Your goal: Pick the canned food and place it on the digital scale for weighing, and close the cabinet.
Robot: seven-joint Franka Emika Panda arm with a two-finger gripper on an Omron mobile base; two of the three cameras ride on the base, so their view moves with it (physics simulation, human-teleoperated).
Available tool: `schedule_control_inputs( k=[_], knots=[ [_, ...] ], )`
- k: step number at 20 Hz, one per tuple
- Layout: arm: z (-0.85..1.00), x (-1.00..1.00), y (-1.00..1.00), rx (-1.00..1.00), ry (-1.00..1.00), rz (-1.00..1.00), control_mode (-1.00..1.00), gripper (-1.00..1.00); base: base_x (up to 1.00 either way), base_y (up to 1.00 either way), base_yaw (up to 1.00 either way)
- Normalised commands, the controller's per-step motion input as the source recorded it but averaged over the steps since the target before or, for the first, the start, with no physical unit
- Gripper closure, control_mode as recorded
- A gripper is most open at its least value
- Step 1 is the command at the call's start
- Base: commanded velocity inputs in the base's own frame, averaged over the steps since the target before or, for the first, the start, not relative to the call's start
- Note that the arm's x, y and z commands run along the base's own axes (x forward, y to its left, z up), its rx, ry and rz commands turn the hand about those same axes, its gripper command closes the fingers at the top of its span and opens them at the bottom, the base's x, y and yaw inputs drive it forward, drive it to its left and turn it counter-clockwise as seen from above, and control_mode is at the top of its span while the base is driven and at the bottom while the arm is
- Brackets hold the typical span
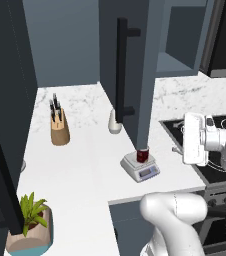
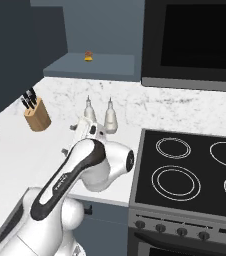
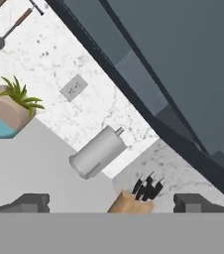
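The dark red canned food (image 1: 142, 155) stands upright on the light grey digital scale (image 1: 140, 168) near the counter's front edge. Just above it hangs the cabinet door (image 1: 130, 60), swung open, with its black bar handle (image 1: 121, 70) facing left. My gripper (image 1: 179, 138) floats right of the door and the can, level with the door's lower end, pointing left. It is open and holds nothing. In the hand view the fingertips (image 3: 30, 202) stand wide apart around my gripper (image 3: 111, 203), and the dark door (image 3: 183, 59) fills the upper right. In the right base view my gripper (image 2: 69, 139) juts from the arm.
A wooden knife block (image 1: 60, 130) (image 2: 37, 116) (image 3: 131, 199) stands on the white counter (image 1: 85, 165). Beside the door stands a white bottle (image 1: 115, 122), two bottles (image 2: 89, 112) by the wall. A potted plant (image 1: 30, 225) (image 3: 10, 111), a grey cylinder (image 3: 95, 154) and the black stove (image 2: 195, 175) are nearby.
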Motion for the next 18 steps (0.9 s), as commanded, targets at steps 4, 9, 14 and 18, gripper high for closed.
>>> schedule_control_inputs(
  k=[4,9,14,18],
  knots=[
    [1.00,-1.00,0.05,0.00,-0.05,0.00,-1.00,-1.00,0.00,0.00,0.00],
    [1.00,-1.00,0.05,0.00,-0.12,0.02,-1.00,-1.00,0.00,0.00,0.00],
    [0.94,-1.00,0.16,0.00,-0.13,0.04,-1.00,-1.00,0.00,0.00,0.00],
    [0.44,-0.67,0.40,0.00,-0.12,0.00,-1.00,-1.00,0.00,0.00,0.00]
  ],
)
